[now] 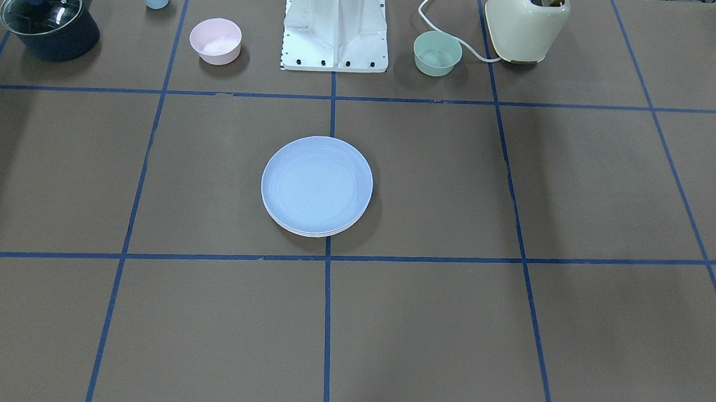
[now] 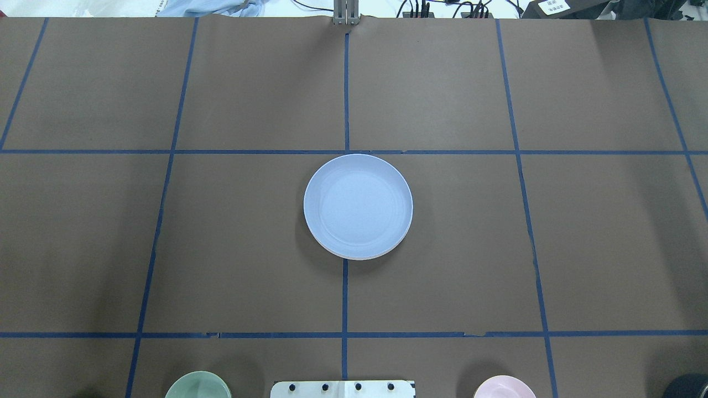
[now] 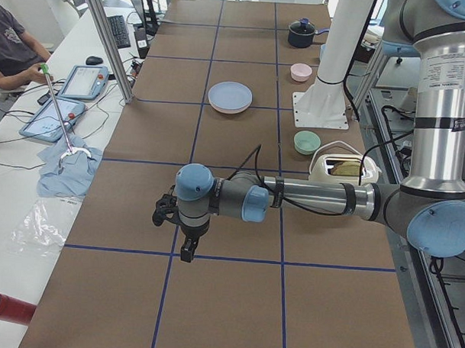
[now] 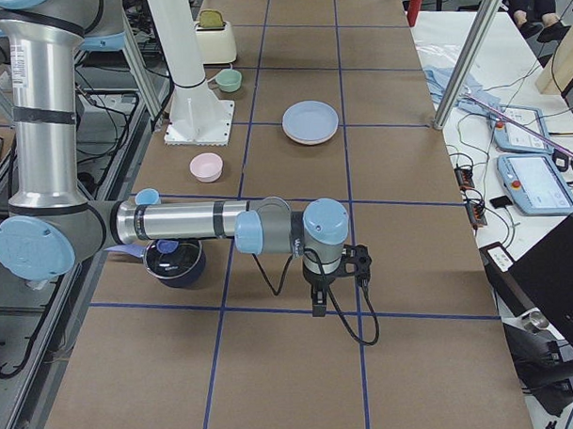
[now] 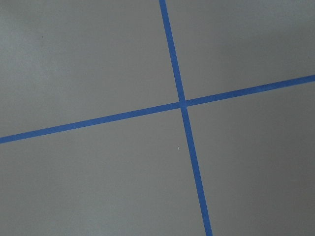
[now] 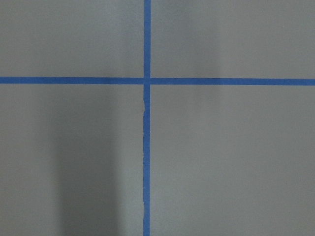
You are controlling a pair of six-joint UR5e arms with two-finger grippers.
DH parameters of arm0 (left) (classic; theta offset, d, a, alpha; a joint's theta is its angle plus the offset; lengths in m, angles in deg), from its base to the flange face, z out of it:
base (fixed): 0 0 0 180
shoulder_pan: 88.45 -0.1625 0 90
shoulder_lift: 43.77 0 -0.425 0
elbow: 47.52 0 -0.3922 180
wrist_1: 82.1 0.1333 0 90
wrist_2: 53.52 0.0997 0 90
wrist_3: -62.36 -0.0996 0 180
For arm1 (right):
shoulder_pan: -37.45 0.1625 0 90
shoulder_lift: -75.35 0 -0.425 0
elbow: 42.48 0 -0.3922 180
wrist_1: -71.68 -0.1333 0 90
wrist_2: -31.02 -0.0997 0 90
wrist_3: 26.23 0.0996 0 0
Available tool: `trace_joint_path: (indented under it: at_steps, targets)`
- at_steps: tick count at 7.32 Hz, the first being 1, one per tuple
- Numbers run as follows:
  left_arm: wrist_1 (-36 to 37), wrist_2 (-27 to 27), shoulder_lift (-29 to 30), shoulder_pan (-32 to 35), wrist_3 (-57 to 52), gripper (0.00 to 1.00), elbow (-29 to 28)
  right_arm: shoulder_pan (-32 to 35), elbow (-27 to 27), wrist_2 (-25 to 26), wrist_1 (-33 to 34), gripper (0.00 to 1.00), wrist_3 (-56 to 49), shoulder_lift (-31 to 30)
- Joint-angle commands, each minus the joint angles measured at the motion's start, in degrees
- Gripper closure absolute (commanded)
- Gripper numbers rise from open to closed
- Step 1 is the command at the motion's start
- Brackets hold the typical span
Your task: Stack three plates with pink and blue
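The light blue plate [image 1: 316,184] tops a stack in the middle of the table [image 1: 509,340]. Pale rims of the lower plates [image 1: 311,233] peek out beneath, colours unclear. The left gripper [image 3: 185,255] hangs over the table's left end, the right gripper [image 4: 317,309] over its right end — I cannot tell how wide either stands. A white label [image 2: 555,6] beyond the far edge is too small to read.

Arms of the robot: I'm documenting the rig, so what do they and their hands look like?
The left arm and right arm match: silver-grey tubes, light blue caps on grey joints, black bands on the tubes. The left hand and right hand are small and black, each with a loose black cable.
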Motion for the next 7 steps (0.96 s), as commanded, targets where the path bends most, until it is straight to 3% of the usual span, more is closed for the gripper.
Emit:
trace_joint_path:
  at_steps: [1,7]
  targets:
    - [0.0,-0.03,-0.07,0.0,0.09,0.0,0.2,1.02,0.25,-0.77,-0.17,0.0,0.12,0.71]
    - [0.0,-0.12,0.11,0.0,0.09,0.0,0.2,1.03,0.78,-0.68,-0.17,0.0,0.56,0.72]
